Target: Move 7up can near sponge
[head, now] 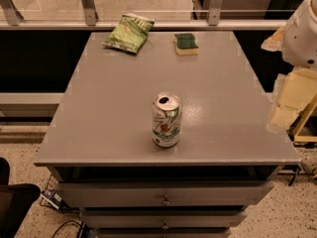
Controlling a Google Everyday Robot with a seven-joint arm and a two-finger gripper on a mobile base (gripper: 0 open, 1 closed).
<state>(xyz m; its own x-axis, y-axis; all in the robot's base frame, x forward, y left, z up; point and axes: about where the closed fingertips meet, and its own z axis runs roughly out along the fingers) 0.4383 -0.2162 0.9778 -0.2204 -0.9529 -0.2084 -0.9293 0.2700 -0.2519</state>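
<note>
The 7up can (pixel 166 120) stands upright near the front middle of the grey table (pixel 114 93), its top opened. The sponge (pixel 186 43), dark green over pale yellow, lies flat at the far edge of the table, right of centre. My gripper (pixel 286 101) hangs at the right of the view, beyond the table's right edge, off the table surface and well to the right of the can. It holds nothing that I can see. The white arm (pixel 305 31) rises above it at the top right.
A green crinkled chip bag (pixel 129 32) lies at the far left of the table, left of the sponge. A railing with metal posts (pixel 89 4) runs behind the table. Drawers (pixel 163 192) sit under the table front. Cables lie on the floor at lower left.
</note>
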